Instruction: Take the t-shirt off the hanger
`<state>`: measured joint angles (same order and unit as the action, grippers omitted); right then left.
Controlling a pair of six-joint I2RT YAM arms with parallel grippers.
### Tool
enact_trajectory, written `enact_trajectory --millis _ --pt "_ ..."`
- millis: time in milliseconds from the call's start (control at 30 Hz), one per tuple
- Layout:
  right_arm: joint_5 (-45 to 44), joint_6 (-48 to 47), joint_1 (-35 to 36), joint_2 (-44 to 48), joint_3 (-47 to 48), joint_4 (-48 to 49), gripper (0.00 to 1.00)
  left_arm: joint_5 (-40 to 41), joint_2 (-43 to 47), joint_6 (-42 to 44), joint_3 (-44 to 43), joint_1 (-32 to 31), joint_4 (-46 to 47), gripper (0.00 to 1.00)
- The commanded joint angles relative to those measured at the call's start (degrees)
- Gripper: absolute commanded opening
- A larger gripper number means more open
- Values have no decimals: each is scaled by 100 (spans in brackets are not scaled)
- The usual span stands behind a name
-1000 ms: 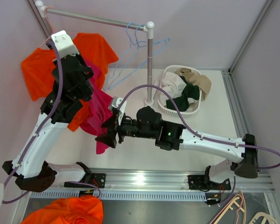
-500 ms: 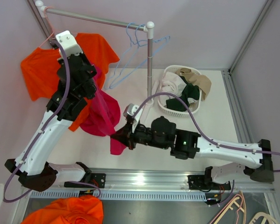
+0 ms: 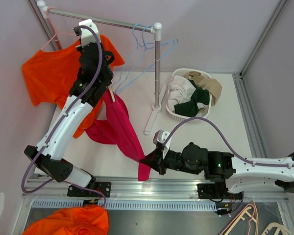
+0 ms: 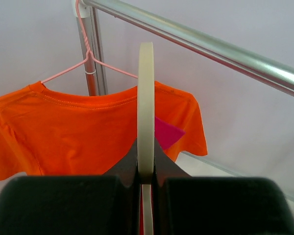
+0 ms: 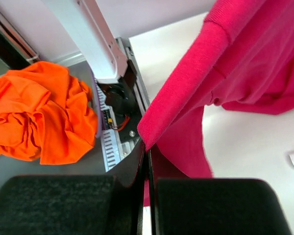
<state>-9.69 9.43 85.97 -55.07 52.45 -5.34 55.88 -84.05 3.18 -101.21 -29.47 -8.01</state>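
A magenta t-shirt (image 3: 121, 126) hangs stretched from a cream hanger (image 4: 146, 93) down toward the near edge. My left gripper (image 4: 146, 164) is shut on the hanger's flat hook, held up close to the rail; from above, the left gripper (image 3: 88, 46) sits at the shirt's top. My right gripper (image 3: 148, 159) is low near the table's front, shut on the shirt's hem. In the right wrist view the magenta t-shirt (image 5: 225, 63) runs up and away from the right gripper (image 5: 148, 147), its folded edge pinched between the jaws.
An orange t-shirt (image 3: 49, 68) hangs on a pink wire hanger from the metal rail (image 3: 105, 21). Blue hangers (image 3: 143, 43) hang by the rail's post. A white basket (image 3: 185, 72) of clothes stands at the back right. An orange heap (image 3: 71, 223) lies below the front rail.
My right gripper shut on the magenta shirt's hem and drew back toward the near edge, pulling the cloth taut. My left arm carried the hanger sideways near the rail.
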Motion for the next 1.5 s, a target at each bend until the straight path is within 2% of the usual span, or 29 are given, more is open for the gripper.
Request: enact_trajectory --millis 0,67,167,300,333,367,433,467,567,767,933,1167,1267,1333,1467 --pt "-58 155 104 111 -85 -151 0 -278 38 148 -584 231 512 1" --pt "-208 147 104 -117 -42 -204 0 -340 38 -53 -874 240 31 1" --pt "-357 33 60 -556 99 -90 0 -586 257 -265 -918 240 -165 1" --pt "-200 -213 -317 -1294 406 156 0 -1130 555 -1150 -1725 232 -2049 1" --pt "-147 -248 -527 -1452 555 243 0 -1314 678 -1249 -1762 240 -2255 1" --pt "-69 -266 -651 -1767 652 270 0 -1856 1010 -1345 -1701 240 -2414 1" --pt "151 -258 -993 -2050 828 271 0 -2447 1381 -1547 -1578 232 -2765 1" --pt "187 -240 -1073 -2269 994 279 0 -3146 1565 -1592 -1203 232 -2828 1" --pt "108 -222 -1293 -2569 1293 209 0 -4274 2243 -1803 -683 240 -3100 1" --pt "-278 -126 -1618 -2922 1804 -28 0 -4954 3007 -2172 -5 232 -4443 1" --pt "-569 23 -1794 -3019 1919 -291 0 -5280 3517 -1953 364 232 -5306 1" --pt "248 313 -1830 -2712 1260 244 0 -5333 4817 -2084 1585 232 -4631 1" --pt "389 454 -1830 -2536 910 411 0 -5403 4942 -2093 1543 232 -4604 1" --pt "-143 524 -1873 -2482 776 368 0 -5499 4855 -2076 1359 232 -4849 1" --pt "-244 516 -2163 -2491 732 -36 0 -5790 4784 -2032 1253 232 -4869 1"
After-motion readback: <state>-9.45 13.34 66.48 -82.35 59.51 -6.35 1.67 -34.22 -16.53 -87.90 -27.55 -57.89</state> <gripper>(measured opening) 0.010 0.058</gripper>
